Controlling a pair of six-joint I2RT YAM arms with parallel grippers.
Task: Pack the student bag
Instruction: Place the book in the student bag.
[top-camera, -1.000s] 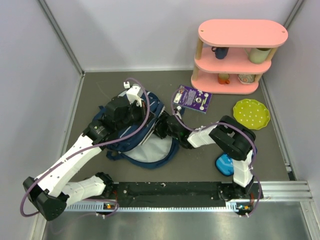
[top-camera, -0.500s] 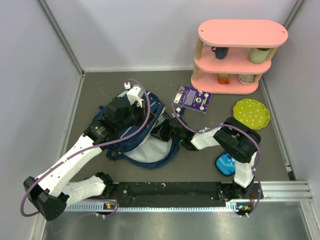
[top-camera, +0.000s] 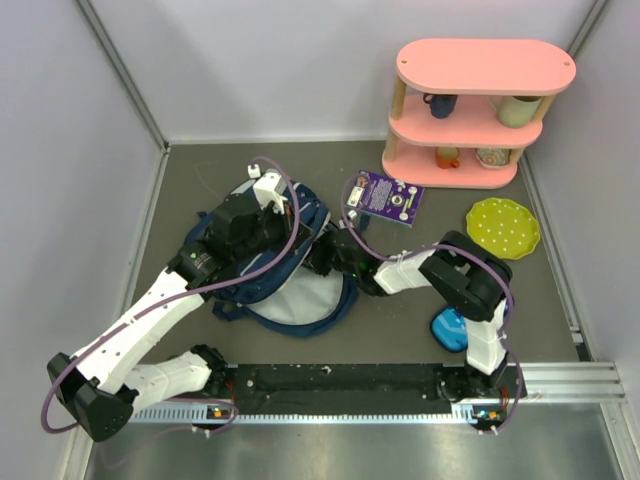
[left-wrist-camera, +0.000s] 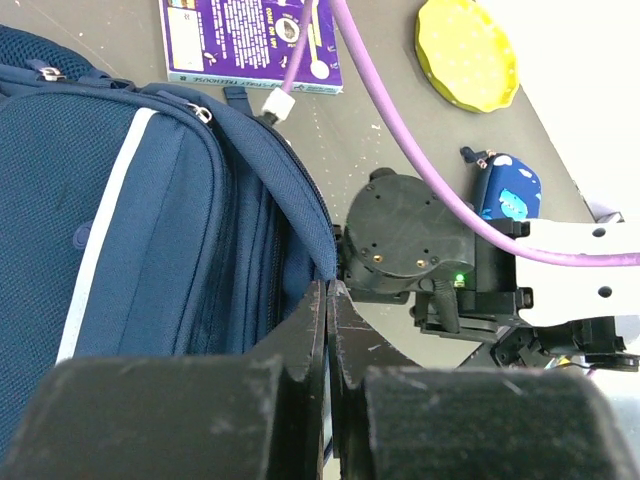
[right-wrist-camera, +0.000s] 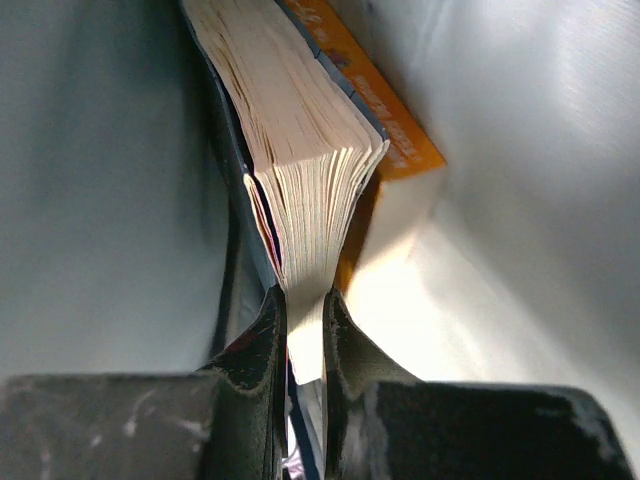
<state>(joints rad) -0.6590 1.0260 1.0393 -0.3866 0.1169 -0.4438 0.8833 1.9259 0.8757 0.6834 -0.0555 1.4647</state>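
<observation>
The navy student bag (top-camera: 312, 214) lies left of centre with its white lining (top-camera: 300, 296) showing; it also shows in the left wrist view (left-wrist-camera: 150, 200). My left gripper (left-wrist-camera: 328, 295) is shut on the bag's opening edge (left-wrist-camera: 300, 190) and holds it up. My right gripper (right-wrist-camera: 305, 310) is inside the bag, shut on a thick book (right-wrist-camera: 310, 180) by its pages. An orange-covered book (right-wrist-camera: 380, 115) lies against it inside the lining (right-wrist-camera: 520, 150). From above, the right gripper (top-camera: 328, 262) is at the bag's mouth, its tips hidden.
A purple book (top-camera: 384, 197) lies behind the bag, also in the left wrist view (left-wrist-camera: 250, 45). A yellow plate (top-camera: 503, 227) sits at the right. A small blue pencil case (top-camera: 447, 328) lies by the right arm. A pink shelf (top-camera: 470, 110) with cups stands at the back right.
The right arm shifted slightly at the bag's mouth and came back close to where it was. The left arm has kept its hold and place.
</observation>
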